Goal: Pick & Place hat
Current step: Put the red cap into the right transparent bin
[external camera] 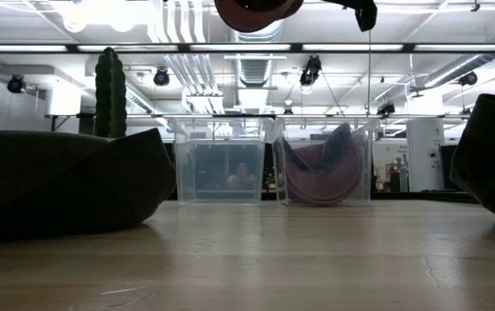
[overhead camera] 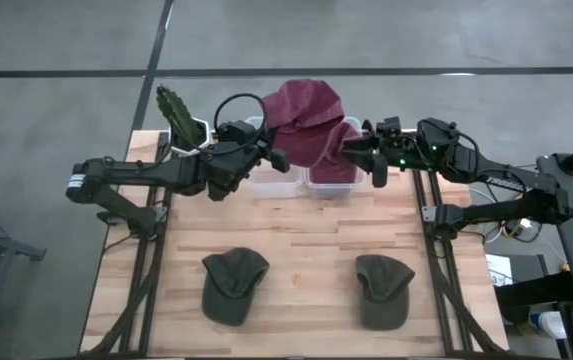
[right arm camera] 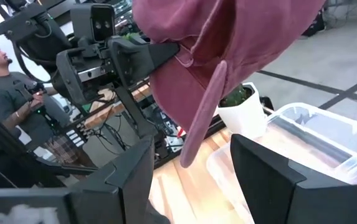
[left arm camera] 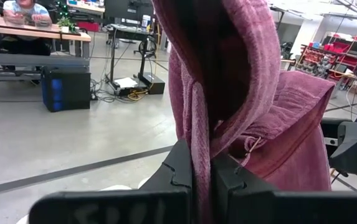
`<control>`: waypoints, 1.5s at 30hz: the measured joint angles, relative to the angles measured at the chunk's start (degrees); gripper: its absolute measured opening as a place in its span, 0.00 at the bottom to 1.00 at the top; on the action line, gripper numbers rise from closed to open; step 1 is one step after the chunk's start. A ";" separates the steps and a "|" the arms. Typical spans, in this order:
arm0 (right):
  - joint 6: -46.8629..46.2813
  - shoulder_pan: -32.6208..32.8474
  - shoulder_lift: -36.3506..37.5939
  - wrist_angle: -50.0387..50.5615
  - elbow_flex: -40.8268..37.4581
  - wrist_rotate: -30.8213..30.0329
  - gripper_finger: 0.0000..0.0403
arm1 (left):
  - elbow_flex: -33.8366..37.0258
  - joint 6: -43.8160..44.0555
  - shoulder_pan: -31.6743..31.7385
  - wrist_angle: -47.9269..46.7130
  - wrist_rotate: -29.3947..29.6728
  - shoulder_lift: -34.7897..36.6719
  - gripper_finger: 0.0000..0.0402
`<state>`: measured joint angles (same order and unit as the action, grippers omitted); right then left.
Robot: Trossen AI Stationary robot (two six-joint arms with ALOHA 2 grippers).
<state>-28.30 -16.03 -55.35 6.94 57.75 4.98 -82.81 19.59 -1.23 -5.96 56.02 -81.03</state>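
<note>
A maroon hat hangs in the air over two clear bins at the table's far edge. It also shows at the top of the low view. My left gripper reaches in from the left and is shut on it. My right gripper is open at the hat's right side. Its fingers stand either side of the hat's dangling brim, apart from it. Another maroon hat lies in the right bin. Two dark green hats rest flat on the table. My left gripper pinches a fold of the maroon hat's cloth between its two fingers, coming roughly level from the table's left side. Several layers seem bunched in the pinch. The hat is lifted clear above the bins, and its crown bulges beyond the fingers.
A cactus in a white pot stands at the table's far left corner, beside the left bin. The two green hats take up the near half; bare wood lies between them and the bins. People show in the room beyond.
</note>
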 joint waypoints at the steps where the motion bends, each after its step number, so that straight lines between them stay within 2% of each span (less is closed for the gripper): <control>1: 0.00 0.00 0.00 -0.10 0.00 -0.19 0.51 | 0.00 0.00 0.00 0.01 -0.04 0.00 0.03; 10: 0.63 -0.02 -0.03 0.00 -0.01 -2.27 0.51 | 0.00 0.02 0.00 -0.02 -1.37 0.02 0.03; 24: 3.72 0.00 -0.26 -0.22 0.00 -9.71 0.51 | 0.72 0.42 0.07 -0.08 -2.16 -0.04 0.03; 34: 3.89 0.02 -5.71 -3.05 -0.01 -9.15 0.51 | 1.85 -0.02 1.17 0.56 -2.15 -0.37 0.03; 45: 3.24 0.02 -6.50 -3.07 -0.01 -8.08 0.51 | 2.45 -1.16 1.99 0.88 -2.28 -0.37 0.03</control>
<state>-25.07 -16.01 -61.85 3.86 57.74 -3.10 -80.36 18.44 0.75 -5.08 53.74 -81.41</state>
